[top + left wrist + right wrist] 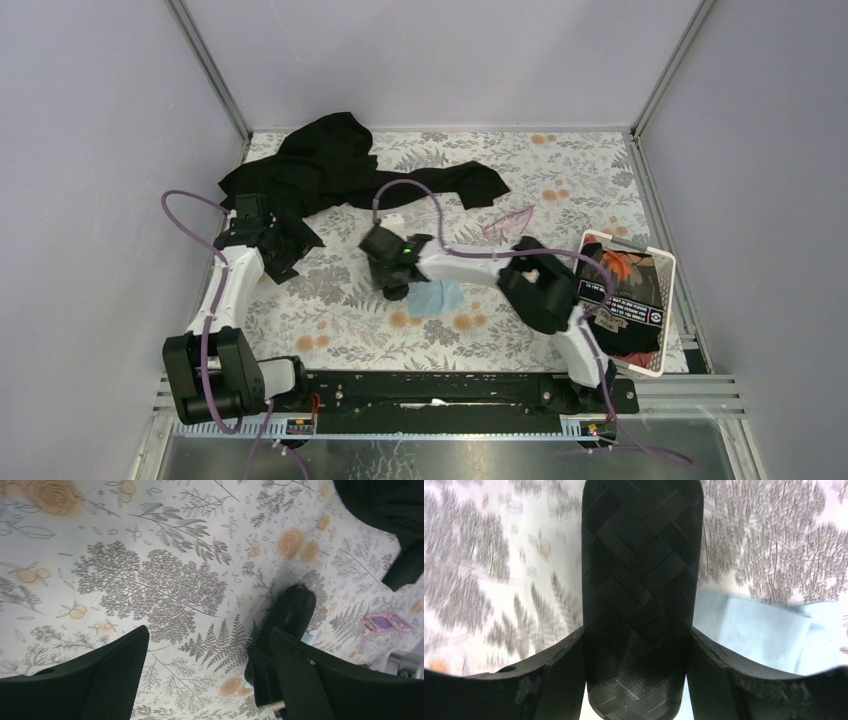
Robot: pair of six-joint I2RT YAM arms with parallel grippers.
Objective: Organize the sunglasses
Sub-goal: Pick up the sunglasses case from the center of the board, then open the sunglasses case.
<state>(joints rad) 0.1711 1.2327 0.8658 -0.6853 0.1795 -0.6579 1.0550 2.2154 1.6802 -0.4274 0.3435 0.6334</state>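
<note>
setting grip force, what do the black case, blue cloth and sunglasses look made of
Black case: probably a hard shell with a matte, woven-pattern cover, perhaps faux leather; the weave relief shows.
Blue cloth: soft matte fabric, likely microfibre; it lies folded with a crease.
Sunglasses: translucent pink lenses, probably plastic; thin frame, material unclear.

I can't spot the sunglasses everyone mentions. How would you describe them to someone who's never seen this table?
On the flowered table, find the white basket at the right edge. Just left of its far corner, in front of the sleeve tip of the black garment, lie the sunglasses. They alone are pink and see-through, thin-framed, touching nothing.
</note>
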